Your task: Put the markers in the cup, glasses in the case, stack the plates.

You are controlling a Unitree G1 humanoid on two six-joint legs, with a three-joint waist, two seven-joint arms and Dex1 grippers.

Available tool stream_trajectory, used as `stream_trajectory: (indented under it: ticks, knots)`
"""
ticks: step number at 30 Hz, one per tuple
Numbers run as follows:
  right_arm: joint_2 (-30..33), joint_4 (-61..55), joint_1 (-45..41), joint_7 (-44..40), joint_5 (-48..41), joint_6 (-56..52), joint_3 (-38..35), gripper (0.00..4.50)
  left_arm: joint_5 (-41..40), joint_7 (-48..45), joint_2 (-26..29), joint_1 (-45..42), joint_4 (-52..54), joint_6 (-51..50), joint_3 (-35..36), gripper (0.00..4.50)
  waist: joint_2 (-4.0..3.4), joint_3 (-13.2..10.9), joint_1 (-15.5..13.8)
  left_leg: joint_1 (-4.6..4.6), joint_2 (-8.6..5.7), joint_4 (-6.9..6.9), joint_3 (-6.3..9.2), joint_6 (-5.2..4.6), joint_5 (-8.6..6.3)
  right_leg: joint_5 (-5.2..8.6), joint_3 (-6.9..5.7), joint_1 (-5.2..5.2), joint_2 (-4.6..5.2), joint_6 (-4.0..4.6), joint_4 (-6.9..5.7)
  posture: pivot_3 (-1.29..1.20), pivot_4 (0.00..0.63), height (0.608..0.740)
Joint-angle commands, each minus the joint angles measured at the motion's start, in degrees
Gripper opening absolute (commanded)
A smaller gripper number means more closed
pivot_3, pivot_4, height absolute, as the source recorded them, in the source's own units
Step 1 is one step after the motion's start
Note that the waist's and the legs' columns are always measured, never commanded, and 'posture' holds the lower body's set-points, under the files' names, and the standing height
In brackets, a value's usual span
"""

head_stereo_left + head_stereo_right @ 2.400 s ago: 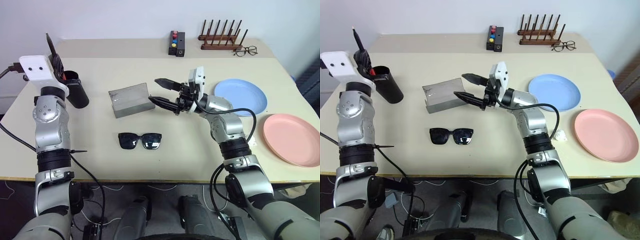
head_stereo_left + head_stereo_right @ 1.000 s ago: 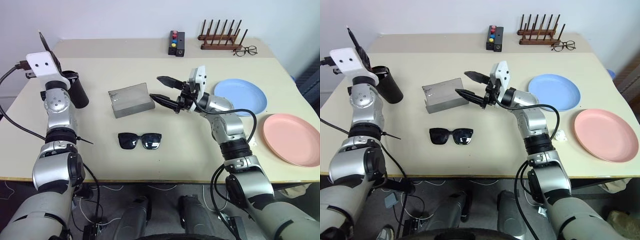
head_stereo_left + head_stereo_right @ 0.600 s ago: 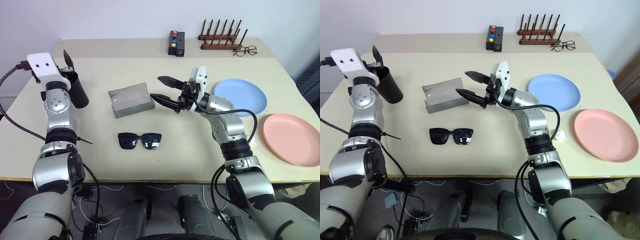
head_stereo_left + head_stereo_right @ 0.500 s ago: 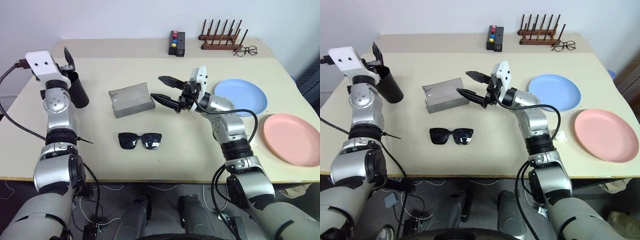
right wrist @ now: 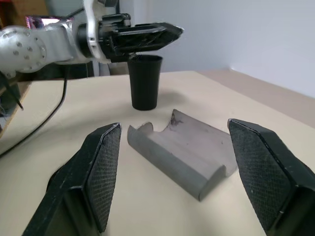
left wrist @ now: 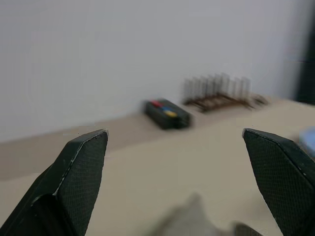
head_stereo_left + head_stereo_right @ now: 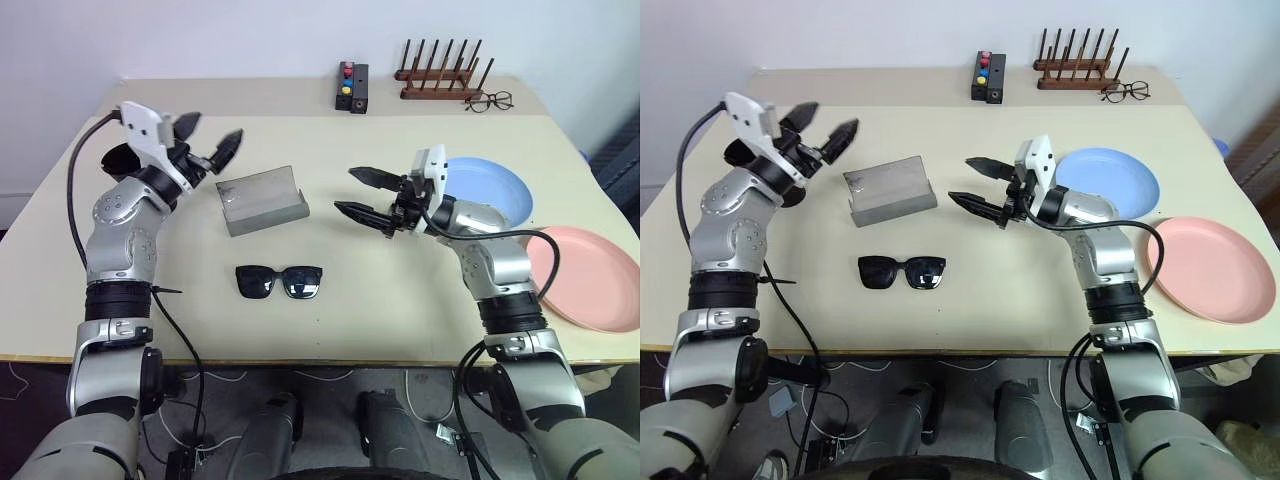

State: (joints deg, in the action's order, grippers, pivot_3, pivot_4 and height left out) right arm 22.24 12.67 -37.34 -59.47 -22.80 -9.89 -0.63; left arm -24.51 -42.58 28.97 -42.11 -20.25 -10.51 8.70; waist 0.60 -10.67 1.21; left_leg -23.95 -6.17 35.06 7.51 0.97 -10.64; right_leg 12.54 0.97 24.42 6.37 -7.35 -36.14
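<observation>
Sunglasses (image 7: 280, 282) lie flat at the table's near middle, long axis side to side, just in front of the grey case (image 7: 262, 200) — between both released, empty grippers, left gripper (image 7: 210, 143) and right gripper (image 7: 356, 192), the right looking somewhat nearer.

Matt grey case (image 5: 183, 150), glossy black plastic cup (image 5: 144, 81).
</observation>
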Motion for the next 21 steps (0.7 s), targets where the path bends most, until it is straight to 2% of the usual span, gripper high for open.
stream_trajectory:
  ticks: [1,7,12,21]
  knots:
    - [0.8,-5.3,1.3,3.9,0.1,0.0,-1.9,3.53,0.4,-4.2,0.6,-1.4,2.1,-1.9,-2.4,4.47,0.0,0.0,-0.1,0.0,0.0,0.0,0.0,0.0,0.0,0.0,0.0,0.0,0.0,0.0,0.0,0.0,0.15,0.74]
    - [2.7,-11.2,5.5,7.8,0.4,-2.4,-1.8,3.53,7.5,-8.7,2.0,-5.1,-5.1,-0.6,-8.3,4.47,0.01,0.0,-0.3,0.0,0.0,0.01,-0.01,0.0,0.0,0.0,0.01,0.0,0.01,0.0,0.02,0.0,0.15,0.74]
    - [7.4,-19.5,11.2,7.7,-1.9,-8.7,-2.6,3.53,10.2,-19.5,4.6,-9.5,-10.3,-2.8,-13.1,4.47,0.02,0.0,-0.4,-0.06,0.0,0.01,0.0,-0.01,0.0,0.01,0.0,0.0,0.01,-0.01,0.06,0.0,0.15,0.74]
    - [16.3,-30.0,21.1,5.8,-5.8,-15.2,-6.6,3.53,12.4,-32.1,2.4,-12.4,-15.5,0.9,-16.9,4.47,0.06,0.0,-0.5,-0.12,-0.01,0.03,0.0,-0.03,-0.01,0.03,-0.02,0.0,0.06,-0.02,0.11,0.0,0.15,0.74]
